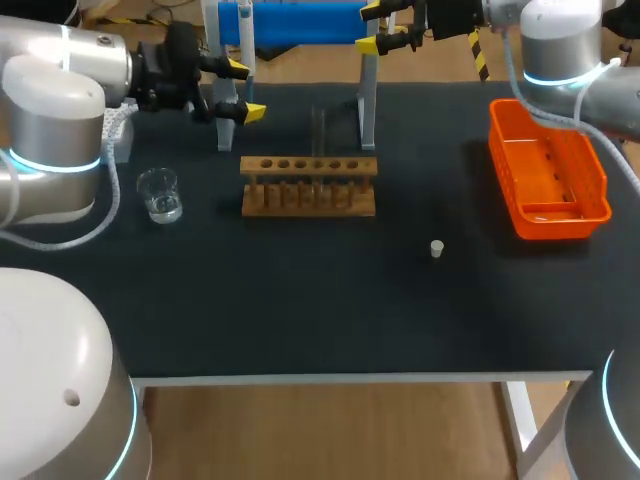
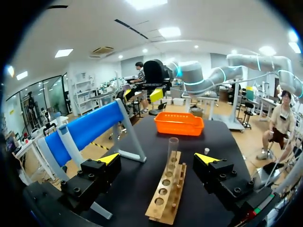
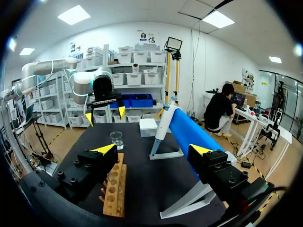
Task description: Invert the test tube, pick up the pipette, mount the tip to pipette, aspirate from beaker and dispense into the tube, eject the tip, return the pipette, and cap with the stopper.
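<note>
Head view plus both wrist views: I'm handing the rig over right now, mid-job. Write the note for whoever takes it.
Left tool: open, empty, held beyond the beaker.
Right tool: open, empty, up by the blue stand.
Tube stands uncapped in the wooden rack. The pipette rests on the blue stand. The stopper lies between the rack and the orange basket.
Done: nothing I can confirm; cannot tell whether the tube was inverted.
Left: pick up pipette, mount tip, draw from beaker, fill tube, eject tip, return pipette, cap.
</note>
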You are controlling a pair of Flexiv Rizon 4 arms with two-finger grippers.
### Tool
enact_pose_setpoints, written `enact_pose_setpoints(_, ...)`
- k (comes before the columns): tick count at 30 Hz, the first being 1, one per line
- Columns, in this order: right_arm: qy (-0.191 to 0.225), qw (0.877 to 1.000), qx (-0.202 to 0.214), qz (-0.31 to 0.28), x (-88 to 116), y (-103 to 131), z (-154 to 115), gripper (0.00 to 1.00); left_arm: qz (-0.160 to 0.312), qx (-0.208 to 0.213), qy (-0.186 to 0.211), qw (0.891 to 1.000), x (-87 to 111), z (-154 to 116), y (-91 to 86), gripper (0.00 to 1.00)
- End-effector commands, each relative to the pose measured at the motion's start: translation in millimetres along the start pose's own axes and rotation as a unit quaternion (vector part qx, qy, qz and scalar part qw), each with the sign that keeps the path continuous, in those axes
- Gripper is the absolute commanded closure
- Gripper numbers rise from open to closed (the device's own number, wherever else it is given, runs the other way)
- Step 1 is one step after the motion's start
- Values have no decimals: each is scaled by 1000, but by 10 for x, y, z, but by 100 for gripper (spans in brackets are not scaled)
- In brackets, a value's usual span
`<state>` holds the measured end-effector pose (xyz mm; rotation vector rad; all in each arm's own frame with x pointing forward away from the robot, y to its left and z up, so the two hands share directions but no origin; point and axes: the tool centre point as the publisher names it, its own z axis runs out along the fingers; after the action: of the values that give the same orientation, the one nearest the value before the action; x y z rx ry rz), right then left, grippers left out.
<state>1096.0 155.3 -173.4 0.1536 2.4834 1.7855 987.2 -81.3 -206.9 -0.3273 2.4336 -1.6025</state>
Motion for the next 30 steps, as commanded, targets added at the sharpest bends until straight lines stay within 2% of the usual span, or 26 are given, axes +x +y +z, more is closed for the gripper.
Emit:
enact_pose_setpoints(1, 2, 1000, 1, 0, -13, 6, -8, 0, -2, -17, 41, 999, -85, 180, 44, 0)
enact_pose_setpoints(9, 2, 1000, 1, 0, -13, 6, -8, 0, 3, -43, 73, 996, -98, 420, 69, 0)
enact_pose_setpoints(19, 2, 1000, 1, 0, -13, 6, -8, 0, 13, -48, 113, 992, -35, 648, 58, 0)
enact_pose_setpoints(23, 2, 1000, 1, 0, -13, 6, -8, 0, 10, -54, 113, 992, 42, 699, 69, 0)
enact_pose_setpoints(30, 2, 1000, 1, 0, -13, 6, -8, 0, 2, -63, 86, 994, 206, 790, 131, 0)
